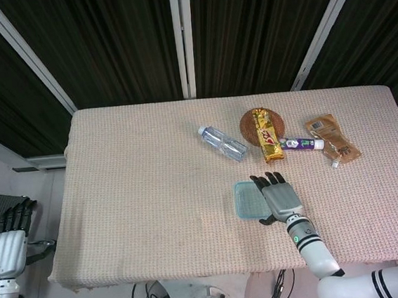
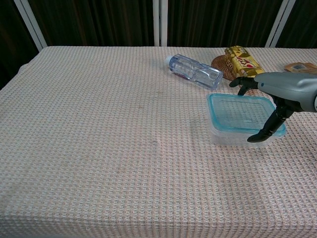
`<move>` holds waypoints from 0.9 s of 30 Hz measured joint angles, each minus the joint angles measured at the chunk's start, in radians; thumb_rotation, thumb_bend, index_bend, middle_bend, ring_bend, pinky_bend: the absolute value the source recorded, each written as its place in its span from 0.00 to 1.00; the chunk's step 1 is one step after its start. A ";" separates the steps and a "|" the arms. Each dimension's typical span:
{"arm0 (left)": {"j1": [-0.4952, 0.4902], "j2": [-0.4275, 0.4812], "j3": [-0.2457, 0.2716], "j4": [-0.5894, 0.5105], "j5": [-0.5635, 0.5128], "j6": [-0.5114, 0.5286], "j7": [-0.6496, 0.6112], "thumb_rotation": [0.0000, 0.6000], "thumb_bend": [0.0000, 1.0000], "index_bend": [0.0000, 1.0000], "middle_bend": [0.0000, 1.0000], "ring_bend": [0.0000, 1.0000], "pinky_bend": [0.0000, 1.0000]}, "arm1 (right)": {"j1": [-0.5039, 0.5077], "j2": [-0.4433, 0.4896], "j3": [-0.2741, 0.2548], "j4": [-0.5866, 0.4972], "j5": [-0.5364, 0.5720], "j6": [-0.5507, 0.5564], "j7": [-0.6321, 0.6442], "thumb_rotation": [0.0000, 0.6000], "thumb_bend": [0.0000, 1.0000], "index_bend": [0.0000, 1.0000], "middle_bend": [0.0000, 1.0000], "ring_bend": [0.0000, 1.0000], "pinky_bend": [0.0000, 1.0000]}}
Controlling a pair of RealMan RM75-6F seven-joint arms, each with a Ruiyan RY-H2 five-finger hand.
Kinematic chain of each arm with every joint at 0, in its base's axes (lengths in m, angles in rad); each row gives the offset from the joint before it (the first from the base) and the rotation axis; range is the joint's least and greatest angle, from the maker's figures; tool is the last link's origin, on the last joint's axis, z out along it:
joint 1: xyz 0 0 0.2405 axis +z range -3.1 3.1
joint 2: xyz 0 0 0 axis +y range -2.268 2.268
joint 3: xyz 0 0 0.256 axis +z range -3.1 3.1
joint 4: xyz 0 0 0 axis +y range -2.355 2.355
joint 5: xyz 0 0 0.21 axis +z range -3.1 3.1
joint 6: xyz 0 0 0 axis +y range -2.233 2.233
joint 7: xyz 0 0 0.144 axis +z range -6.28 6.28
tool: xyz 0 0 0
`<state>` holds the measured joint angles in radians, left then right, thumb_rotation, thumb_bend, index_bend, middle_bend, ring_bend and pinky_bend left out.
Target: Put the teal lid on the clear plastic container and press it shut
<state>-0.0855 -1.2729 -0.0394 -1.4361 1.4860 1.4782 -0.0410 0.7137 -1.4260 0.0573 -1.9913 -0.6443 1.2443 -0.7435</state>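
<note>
The teal lid [image 1: 246, 199] [image 2: 237, 113] lies on top of the clear plastic container [image 2: 228, 136] near the table's front right. My right hand [image 1: 280, 197] [image 2: 282, 91] spans the lid's right part, palm down. Its fingers [image 2: 240, 82] reach past the far edge and its thumb hooks the near right corner, so it grips only the lid. The hand hides the lid's right side in the head view. My left hand [image 1: 7, 241] hangs off the table's left side, fingers apart and holding nothing.
A clear water bottle [image 1: 223, 143] [image 2: 194, 71] lies just behind the container. Behind the right hand sit a gold snack bar [image 1: 268, 134] [image 2: 241, 59] on a brown coaster, a toothpaste tube [image 1: 302, 143] and a brown pouch [image 1: 332, 138].
</note>
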 measured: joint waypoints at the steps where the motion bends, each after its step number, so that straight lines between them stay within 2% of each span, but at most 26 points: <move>1: 0.000 -0.001 0.000 0.002 0.000 -0.001 -0.001 1.00 0.00 0.04 0.00 0.00 0.07 | 0.000 -0.001 -0.001 0.000 -0.002 0.001 0.000 1.00 0.07 0.04 0.30 0.00 0.00; 7: -0.002 -0.005 0.000 0.009 0.001 -0.002 -0.007 1.00 0.00 0.04 0.00 0.00 0.07 | -0.007 -0.003 -0.004 -0.002 -0.011 0.012 0.002 1.00 0.06 0.01 0.28 0.00 0.00; 12: -0.002 -0.007 0.001 0.013 0.001 -0.002 -0.010 1.00 0.00 0.04 0.00 0.00 0.07 | -0.012 0.000 -0.007 -0.002 -0.021 0.005 0.012 1.00 0.00 0.00 0.16 0.00 0.00; 18: 0.000 -0.010 0.001 0.015 0.001 0.001 -0.013 1.00 0.00 0.04 0.00 0.00 0.07 | -0.018 0.004 -0.009 -0.001 -0.049 -0.003 0.027 1.00 0.00 0.00 0.06 0.00 0.00; 24: 0.000 -0.009 0.001 0.013 0.004 0.003 -0.009 1.00 0.00 0.04 0.00 0.00 0.07 | -0.024 0.014 -0.019 -0.007 -0.079 -0.008 0.035 1.00 0.00 0.00 0.02 0.00 0.00; 27: 0.000 -0.006 0.000 0.008 0.005 0.006 -0.005 1.00 0.00 0.04 0.00 0.00 0.07 | -0.033 0.022 -0.031 -0.014 -0.120 -0.004 0.040 1.00 0.00 0.00 0.04 0.00 0.00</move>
<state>-0.0856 -1.2788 -0.0392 -1.4285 1.4910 1.4846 -0.0460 0.6811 -1.4041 0.0262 -2.0051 -0.7639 1.2400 -0.7030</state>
